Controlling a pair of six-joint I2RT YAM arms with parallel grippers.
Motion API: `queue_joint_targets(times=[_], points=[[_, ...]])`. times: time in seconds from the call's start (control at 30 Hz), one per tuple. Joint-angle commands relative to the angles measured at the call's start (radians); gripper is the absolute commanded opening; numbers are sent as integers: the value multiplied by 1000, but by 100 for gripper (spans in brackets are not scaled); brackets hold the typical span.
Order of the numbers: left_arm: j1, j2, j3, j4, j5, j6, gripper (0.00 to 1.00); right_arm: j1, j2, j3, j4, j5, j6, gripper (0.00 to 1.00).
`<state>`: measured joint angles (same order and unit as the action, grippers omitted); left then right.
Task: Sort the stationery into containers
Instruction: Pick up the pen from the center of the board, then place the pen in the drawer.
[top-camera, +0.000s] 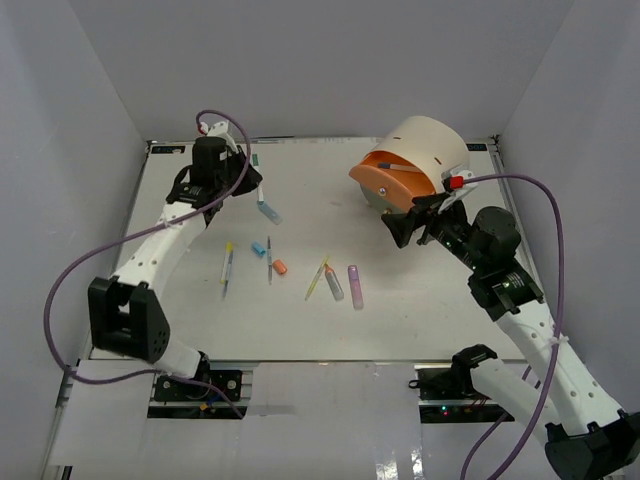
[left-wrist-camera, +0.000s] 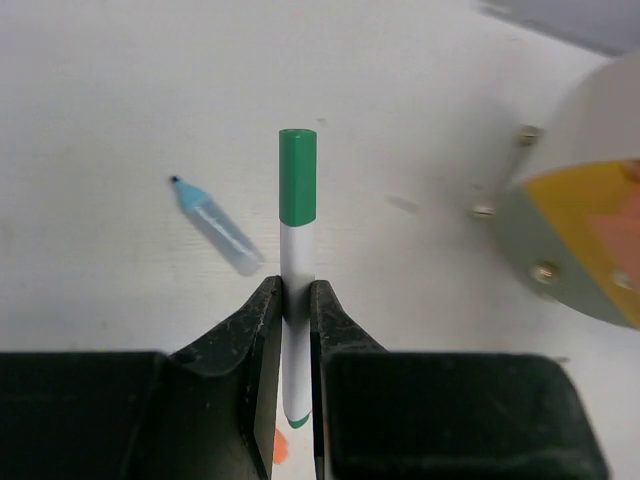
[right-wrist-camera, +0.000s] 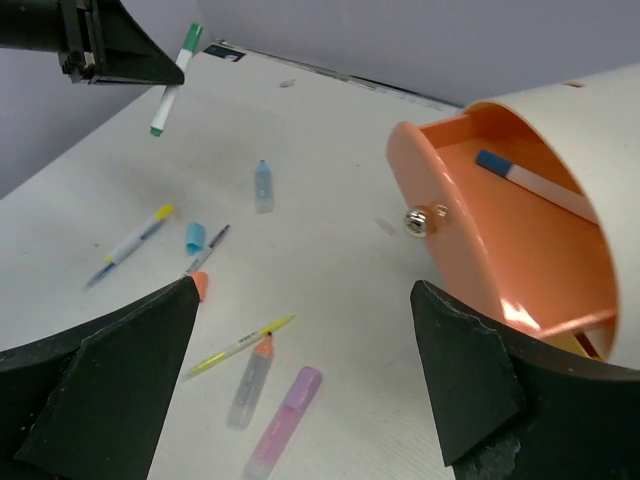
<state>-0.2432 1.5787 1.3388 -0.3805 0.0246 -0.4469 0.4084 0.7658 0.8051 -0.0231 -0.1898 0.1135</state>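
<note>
Left side first: my left end effector (left-wrist-camera: 297, 345) is pinched narrow on a green-capped white marker (left-wrist-camera: 297, 240). The pads (left-wrist-camera: 262, 330) squeeze its barrel near the middle, and the cap points away from my wrist. From the right wrist view the marker hangs tilted, cap end up, over the far left part of the counter (top-camera: 320, 190). A light blue marker (left-wrist-camera: 215, 222) lies on the counter close by, clear of my fingers.

Now the right: my right end effector (right-wrist-camera: 305, 290) stands wide with nothing between its fingers, facing the cream cylinder (top-camera: 430, 145). The orange drawer (right-wrist-camera: 500, 240) is pulled out with its round knob (right-wrist-camera: 425, 220) towards me, and a blue-capped white marker (right-wrist-camera: 525, 178) lies inside. The yellow drawer (left-wrist-camera: 585, 215) and grey-olive drawer (left-wrist-camera: 522, 225) show on the same round face.

Loose across the middle of the counter lie a yellow-capped pen (right-wrist-camera: 130, 240), a blue cap (right-wrist-camera: 195, 237), a dark slim pen (right-wrist-camera: 208, 250) and an orange cap (top-camera: 280, 267). Then come a thin yellow pen (right-wrist-camera: 240, 345), an orange-capped clear marker (right-wrist-camera: 250, 380) and a purple highlighter (right-wrist-camera: 285, 420).
</note>
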Motion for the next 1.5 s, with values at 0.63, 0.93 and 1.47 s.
queue_joint_targets(times=[0.63, 0.93, 1.47], points=[[-51, -640, -658, 802, 526, -180, 0, 449, 596, 313, 342, 12, 144, 89], [-53, -649, -678, 844, 528, -204, 0, 492, 701, 399, 364, -30, 167, 83], [-53, -654, -699, 867, 532, -217, 3, 498, 713, 408, 368, -19, 166, 20]])
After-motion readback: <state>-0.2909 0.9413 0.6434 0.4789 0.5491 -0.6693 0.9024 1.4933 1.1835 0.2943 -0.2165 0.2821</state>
